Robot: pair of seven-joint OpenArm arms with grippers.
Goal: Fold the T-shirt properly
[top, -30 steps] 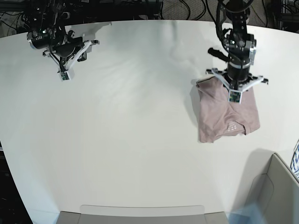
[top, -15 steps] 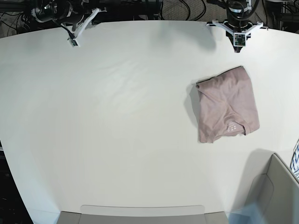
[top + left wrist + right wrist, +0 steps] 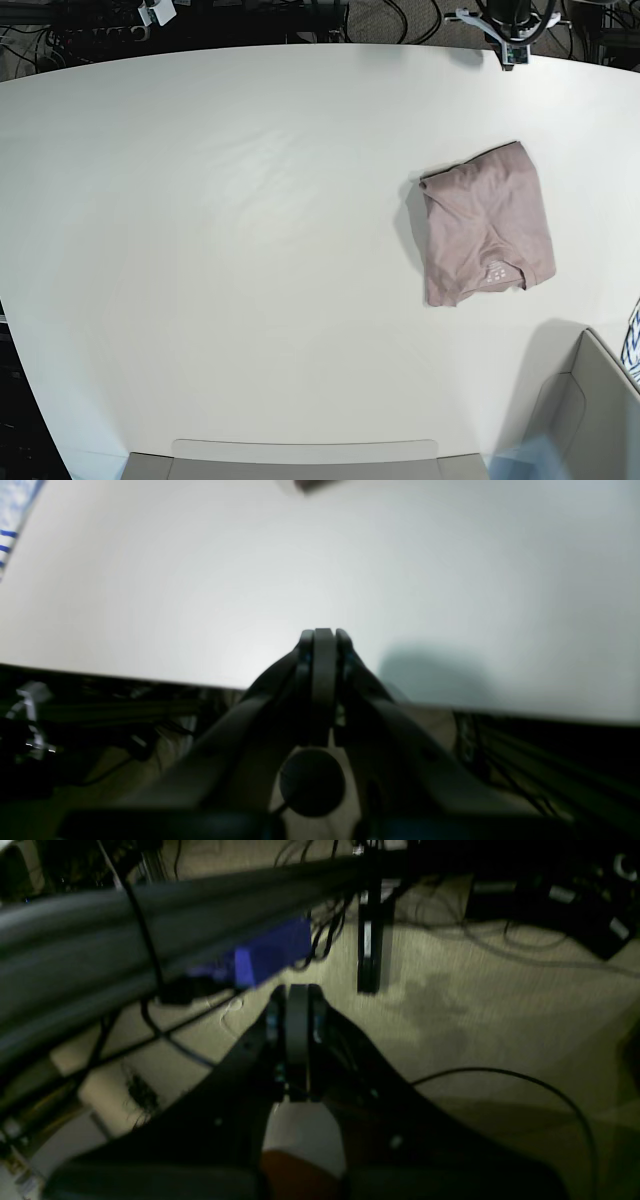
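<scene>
Left gripper [image 3: 323, 635]: I see it closed, empty, over the table [image 3: 250, 250] edge.
Right gripper [image 3: 295, 990]: closed, off-table.
T-shirt [image 3: 487, 224]: folded, untouched.

We see the table [image 3: 220, 250] bare across its left and middle, open to passage from every side. On its right part lies the folded shirt [image 3: 487, 225], flat and low. A grey bin [image 3: 580, 410] stands at the near right corner, just beyond the shirt. Beyond the far edge, cables [image 3: 490, 1075] and dark rails [image 3: 150, 915] crowd the floor.
</scene>
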